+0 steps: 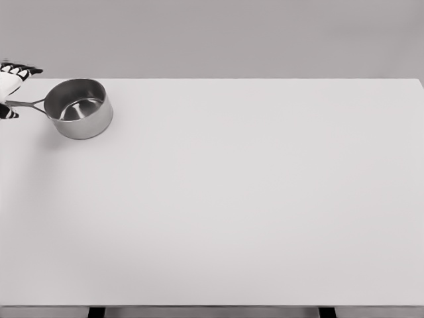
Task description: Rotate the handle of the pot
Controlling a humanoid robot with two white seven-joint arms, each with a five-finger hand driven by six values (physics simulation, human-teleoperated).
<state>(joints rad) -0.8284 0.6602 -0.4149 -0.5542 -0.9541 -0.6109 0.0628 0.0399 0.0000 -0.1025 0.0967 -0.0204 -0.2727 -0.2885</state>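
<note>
**Me:** Left hand [9, 89] of mine shows only at the far left edge of the head view, white with dark fingertips; most of it is cut off by the frame, and so is the arm behind it.

**You:** Is it holding anything?

**Me:** Its fingers [26, 69] reach out above the pot handle [28, 104] and a dark tip shows just below it, so the handle runs between them; whether they truly clamp it or only bracket it, I cannot tell from this view.

**You:** And the pot?

**Me:** The pot [79, 108] stands upright on the table [252, 199], near the far left corner; it is a shiny steel saucepan, open at the top, with its inside reflecting light; the thin handle sticks out to the left, roughly level, toward my hand.

**You:** What about the other side?

**Me:** I see nothing of my right hand in this view; the table is a pale, wide surface, and two dark legs [97, 312] show under its near edge.
</note>
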